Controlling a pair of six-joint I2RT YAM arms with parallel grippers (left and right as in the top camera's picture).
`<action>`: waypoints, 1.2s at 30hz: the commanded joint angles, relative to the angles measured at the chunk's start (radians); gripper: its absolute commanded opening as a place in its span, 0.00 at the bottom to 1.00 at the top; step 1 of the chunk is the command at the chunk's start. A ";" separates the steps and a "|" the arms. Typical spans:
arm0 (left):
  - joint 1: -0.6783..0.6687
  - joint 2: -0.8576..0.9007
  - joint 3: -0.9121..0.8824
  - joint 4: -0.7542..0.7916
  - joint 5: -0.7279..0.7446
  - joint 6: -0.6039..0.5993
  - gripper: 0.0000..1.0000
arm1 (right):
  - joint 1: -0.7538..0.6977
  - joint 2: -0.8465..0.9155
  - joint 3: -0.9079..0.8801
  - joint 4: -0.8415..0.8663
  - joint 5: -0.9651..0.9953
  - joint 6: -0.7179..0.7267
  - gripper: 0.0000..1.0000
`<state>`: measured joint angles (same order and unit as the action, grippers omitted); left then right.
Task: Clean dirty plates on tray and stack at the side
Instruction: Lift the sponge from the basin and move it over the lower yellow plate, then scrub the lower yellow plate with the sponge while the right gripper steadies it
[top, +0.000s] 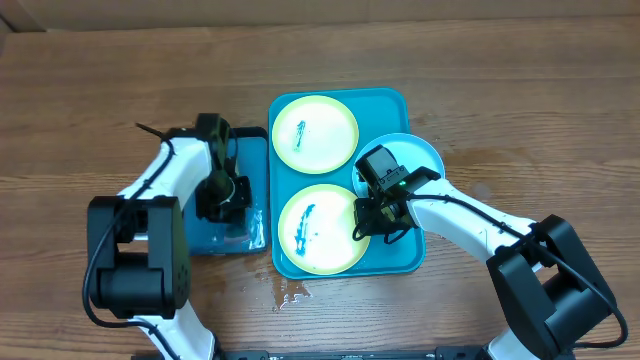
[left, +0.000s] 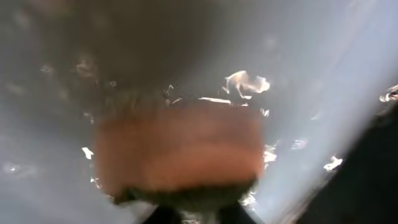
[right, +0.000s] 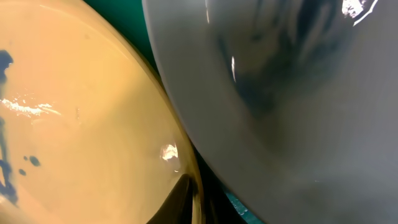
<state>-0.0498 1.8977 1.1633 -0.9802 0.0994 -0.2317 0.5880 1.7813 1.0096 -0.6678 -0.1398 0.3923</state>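
Teal tray (top: 390, 105) holding two blue-streaked yellow-green plates (top: 314, 133), blue-rimmed plate (top: 420, 155) overlapping its right edge, right claw (top: 378, 218) low between plates, left claw (top: 228, 205) over small blue tray (top: 252, 160), left claw nearly closed, right claw shut.

Arms bent inward; left pincer (top: 226, 198) low, right pincer (top: 377, 215) low; grip unclear.
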 joint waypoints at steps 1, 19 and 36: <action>-0.028 -0.009 -0.059 0.055 0.026 -0.001 0.04 | -0.008 0.013 -0.006 -0.015 0.072 0.001 0.09; -0.138 -0.106 0.279 -0.224 0.024 -0.039 0.04 | -0.008 0.013 -0.006 -0.043 0.109 0.051 0.09; -0.477 0.097 0.192 0.034 0.046 -0.291 0.04 | -0.008 0.013 -0.006 -0.047 0.110 0.050 0.09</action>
<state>-0.5274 1.9469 1.3655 -0.9314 0.1829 -0.4561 0.5880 1.7813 1.0145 -0.7002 -0.1078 0.4404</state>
